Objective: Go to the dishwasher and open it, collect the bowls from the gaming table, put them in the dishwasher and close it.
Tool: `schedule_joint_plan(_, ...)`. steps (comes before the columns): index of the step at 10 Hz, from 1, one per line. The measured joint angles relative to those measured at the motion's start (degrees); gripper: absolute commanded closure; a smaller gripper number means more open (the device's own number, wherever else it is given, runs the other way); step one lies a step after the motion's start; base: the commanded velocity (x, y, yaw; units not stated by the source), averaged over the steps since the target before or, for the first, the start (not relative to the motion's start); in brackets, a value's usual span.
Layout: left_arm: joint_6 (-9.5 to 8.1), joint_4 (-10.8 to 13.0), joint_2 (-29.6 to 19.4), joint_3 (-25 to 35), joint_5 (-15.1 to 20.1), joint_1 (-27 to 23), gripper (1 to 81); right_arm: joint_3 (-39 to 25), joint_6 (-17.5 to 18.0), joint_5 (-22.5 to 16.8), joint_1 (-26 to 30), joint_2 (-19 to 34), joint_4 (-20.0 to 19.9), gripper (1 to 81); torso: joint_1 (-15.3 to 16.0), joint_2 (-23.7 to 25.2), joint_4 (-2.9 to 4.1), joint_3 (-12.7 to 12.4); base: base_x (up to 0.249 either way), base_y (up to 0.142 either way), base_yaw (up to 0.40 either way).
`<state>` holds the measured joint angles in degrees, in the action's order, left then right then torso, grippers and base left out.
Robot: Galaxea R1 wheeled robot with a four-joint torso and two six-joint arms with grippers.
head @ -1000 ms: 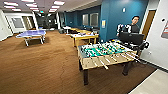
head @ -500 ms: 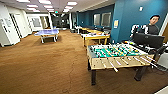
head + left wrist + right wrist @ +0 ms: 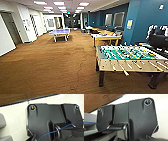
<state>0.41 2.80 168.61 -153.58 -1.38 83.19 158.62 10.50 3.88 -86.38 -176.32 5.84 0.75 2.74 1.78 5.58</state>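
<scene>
Head view: table-football table (image 3: pixel 130 58) close on the right.
Claw states cannot be told; driving past risks clipping its protruding rod handles (image 3: pixel 124 71).

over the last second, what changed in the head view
The whole picture has shifted, so the camera moved with the robot: the football table now sits larger and nearer on the right, and the person who stood behind it is now out of view. The blue ping-pong table stays far back on the brown carpet. Nothing was grasped or released.
</scene>
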Motion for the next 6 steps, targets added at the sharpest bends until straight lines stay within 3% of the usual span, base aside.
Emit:
schedule_joint_plan(4,0.0,0.02,0.11,-0.21,0.2,0.16,1.0,-0.11,0.0,0.2,0.05,-0.02,0.17,1.0,0.0,0.0,0.0,0.0,0.0,0.0,0.253)
schedule_joint_plan(6,0.0,0.02,0.13,-0.17,0.3,0.49,1.0,-0.09,0.0,0.2,0.05,0.13,0.2,1.0,0.0,0.0,0.0,0.0,0.0,0.0,0.054)
